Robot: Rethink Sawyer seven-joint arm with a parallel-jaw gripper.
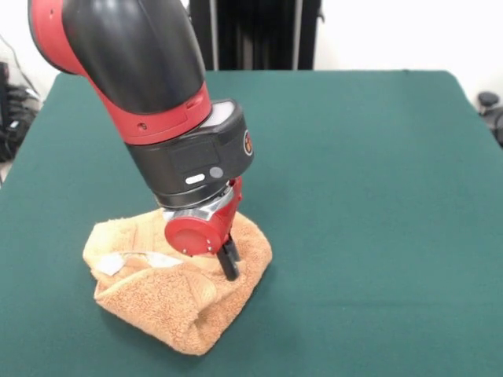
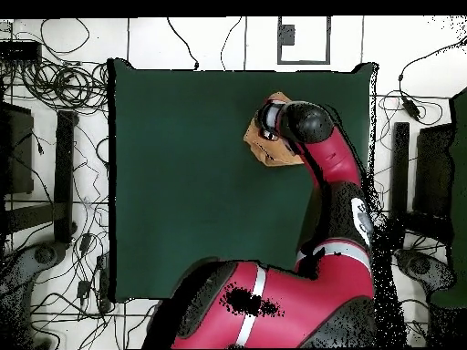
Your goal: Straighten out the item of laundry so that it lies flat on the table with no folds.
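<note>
My gripper [image 1: 229, 265] is down on the towel [image 1: 177, 302], its black fingertips pressed into the terry cloth near the right edge of the heap in the front view; the fingers look drawn close together with cloth round them, but I cannot tell from the front view whether they have actually pinched a fold or only rest in it. The towel is orange-tan and far from flat: it sits bunched in a lumpy mound, with a thick rolled fold along its front edge and another layer turned up behind my wrist. A small white tag [image 1: 109, 264] shows on the upper face of the bunch, at the side away from my fingertips, beside a paler strip of fabric. The heap lies on the dark green table [image 1: 369, 196], in the front view near the lower left of the cloth surface, with wide bare green around it on the other sides. From overhead my red and black arm [image 2: 333, 173] covers most of the towel, so only tan corners [image 2: 258, 137] show beside my wrist, close to one edge of the table [image 2: 182, 182]. Cables [image 2: 64, 82] lie on the white floor around the table.
</note>
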